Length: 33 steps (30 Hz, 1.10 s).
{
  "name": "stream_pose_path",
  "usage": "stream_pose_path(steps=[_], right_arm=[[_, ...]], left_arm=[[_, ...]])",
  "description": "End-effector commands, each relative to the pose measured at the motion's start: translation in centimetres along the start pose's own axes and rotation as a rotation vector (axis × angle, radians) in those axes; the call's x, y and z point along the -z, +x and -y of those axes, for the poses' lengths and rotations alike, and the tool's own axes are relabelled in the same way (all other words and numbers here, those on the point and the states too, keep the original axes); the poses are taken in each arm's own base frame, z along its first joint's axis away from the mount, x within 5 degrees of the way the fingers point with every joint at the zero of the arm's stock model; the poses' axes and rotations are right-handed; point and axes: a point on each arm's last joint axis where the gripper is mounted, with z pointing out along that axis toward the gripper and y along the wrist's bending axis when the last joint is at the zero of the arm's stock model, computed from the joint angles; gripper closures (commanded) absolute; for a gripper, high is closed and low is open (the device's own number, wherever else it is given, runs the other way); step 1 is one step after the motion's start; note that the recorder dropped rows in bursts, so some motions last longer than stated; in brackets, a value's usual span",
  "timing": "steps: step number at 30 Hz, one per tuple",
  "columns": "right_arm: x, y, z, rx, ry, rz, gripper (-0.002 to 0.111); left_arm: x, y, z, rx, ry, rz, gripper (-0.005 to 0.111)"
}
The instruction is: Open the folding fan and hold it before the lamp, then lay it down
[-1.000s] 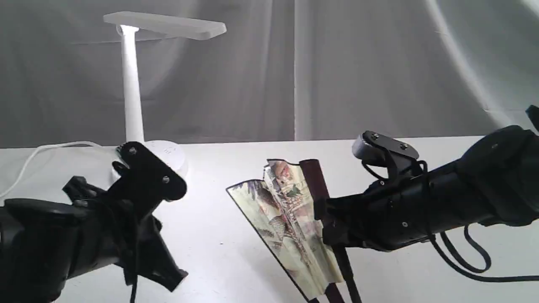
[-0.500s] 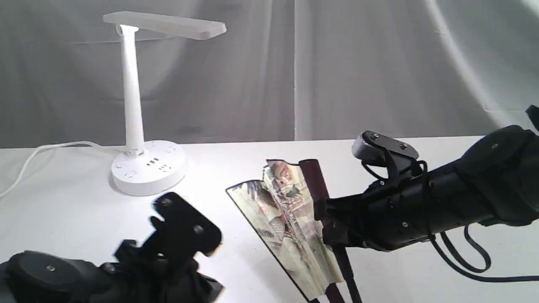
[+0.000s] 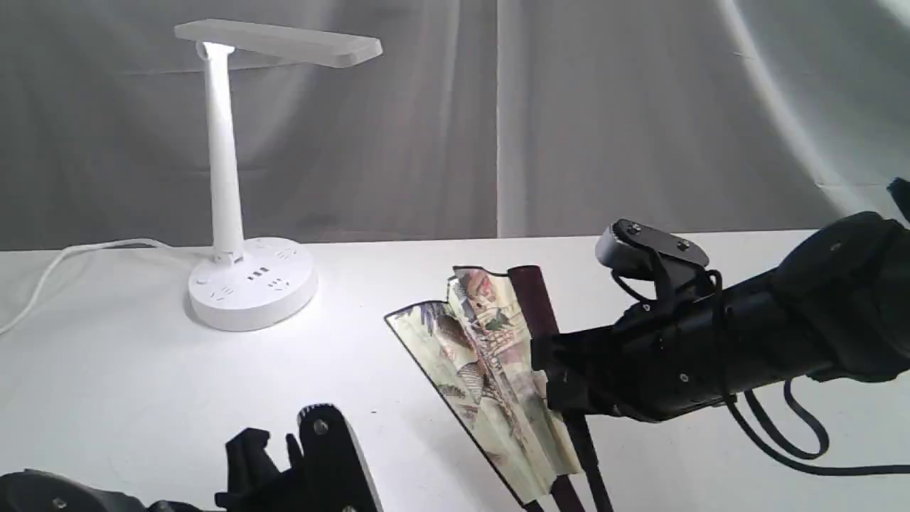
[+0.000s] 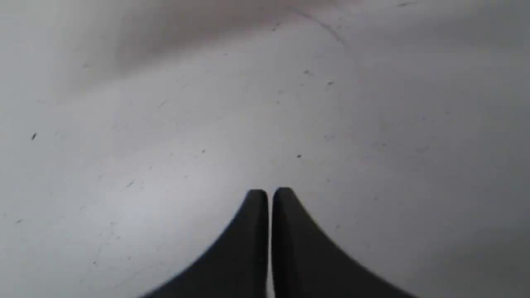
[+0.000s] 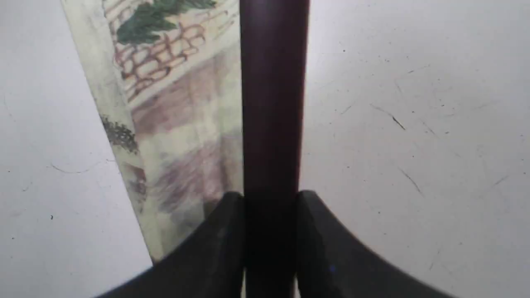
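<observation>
Between right pincer (image 5: 270, 198) tips: folding fan (image 3: 483, 355), clamped by its maroon outer rib, leaf partly spread; left pincer (image 4: 269, 193) closed, empty, well apart. Opening step, I'd judge; next, spread wider, then present before lamp (image 3: 222, 163).

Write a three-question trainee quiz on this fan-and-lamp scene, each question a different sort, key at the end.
1. True or false: the right pincer is shut on the folding fan by its dark outer rib.
2. Pick one: the left pincer is A) shut, holding nothing; B) wide open, holding nothing; C) shut on the fan.
3. Fill in: in the exterior view, the lamp stands on the table to the ___ of the fan.
Key: 1 true; 2 A; 3 left.
</observation>
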Motion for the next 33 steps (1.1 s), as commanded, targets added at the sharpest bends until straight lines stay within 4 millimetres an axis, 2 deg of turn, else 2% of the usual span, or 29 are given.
stream_pose_path(steps=[1,5,9,11,14,16,20,24,27,28,30,31,33], right_arm=[[0.3,-0.1,-0.1,0.003,-0.002,0.015,0.108],[0.3,-0.1,-0.1,0.003,-0.002,0.015,0.108],[0.3,-0.1,-0.1,0.003,-0.003,0.013,0.108],[0.3,-0.1,-0.1,0.003,-0.005,0.011,0.108],[0.3,-0.1,-0.1,0.003,-0.006,0.009,0.108],[0.3,-0.1,-0.1,0.003,-0.006,0.009,0.108],[0.3,-0.1,-0.1,0.001,-0.006,0.010,0.108],[0.3,0.0,-0.1,-0.002,-0.006,0.009,0.108],[0.3,0.0,-0.1,-0.002,-0.010,0.004,0.108],[0.3,0.0,-0.1,-0.002,-0.012,0.002,0.108],[0.3,0.0,-0.1,-0.002,-0.012,0.001,0.108],[0.3,0.0,-0.1,-0.002,-0.012,0.001,0.108],[0.3,0.0,-0.1,-0.002,-0.012,0.001,0.108]], left_arm=[[0.2,-0.3,-0.1,-0.020,-0.003,0.013,0.107],[0.7,-1.4,-2.7,0.192,-0.215,-0.028,0.107],[1.2,-2.8,-4.3,0.602,-0.317,0.050,0.107],[1.3,-3.8,-4.5,0.716,-0.288,0.103,0.107],[1.4,-5.3,-4.1,0.811,-0.165,0.179,0.107],[1.5,-6.2,-3.8,0.945,-0.075,0.221,0.107],[1.6,-7.0,-3.4,1.176,0.031,0.248,0.107],[1.7,-7.4,-2.5,1.146,0.145,0.250,0.107],[2.5,-8.3,0.6,0.886,0.492,0.219,0.107],[3.1,-8.4,1.9,0.797,0.646,0.179,0.107],[3.9,-7.8,3.4,0.707,0.803,0.073,0.107],[4.2,-7.1,4.0,0.675,0.842,-0.014,0.107],[4.0,-5.3,4.2,0.623,0.783,-0.211,0.107]])
